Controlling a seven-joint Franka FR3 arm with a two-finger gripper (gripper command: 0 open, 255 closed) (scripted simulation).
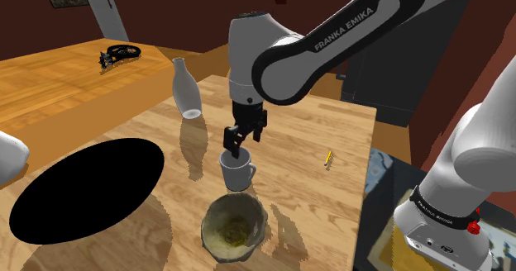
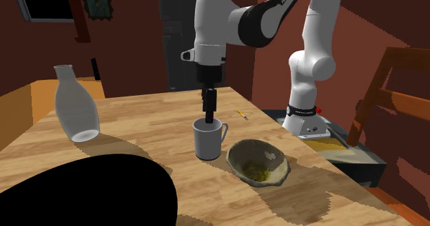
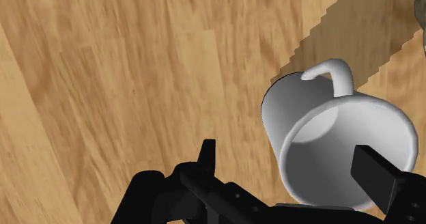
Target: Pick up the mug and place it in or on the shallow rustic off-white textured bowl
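A plain white mug (image 1: pixel 238 173) (image 2: pixel 209 140) (image 3: pixel 328 130) stands upright on the wooden table (image 1: pixel 298 187), its handle toward the bowl. The shallow, rough off-white bowl (image 1: pixel 235 226) (image 2: pixel 258 164) with a mottled greenish inside sits just beside it, toward the table's near edge in the shoulder view. My black gripper (image 1: pixel 236 145) (image 2: pixel 208 114) (image 3: pixel 290 166) hangs open right above the mug's rim. In the wrist view one finger (image 3: pixel 207 153) is over bare wood outside the mug and the other finger (image 3: pixel 374 169) is over its opening. Nothing is held.
A white bottle-shaped vase (image 1: pixel 186 89) (image 2: pixel 76 113) stands farther back on the table. A large oval black area (image 1: pixel 87 191) (image 2: pixel 83 193) covers part of the tabletop. A small yellow pencil (image 1: pixel 328 158) (image 2: pixel 242 114) lies toward the stand (image 1: pixel 438 228). A wooden chair (image 2: pixel 393 111) stands beyond the table.
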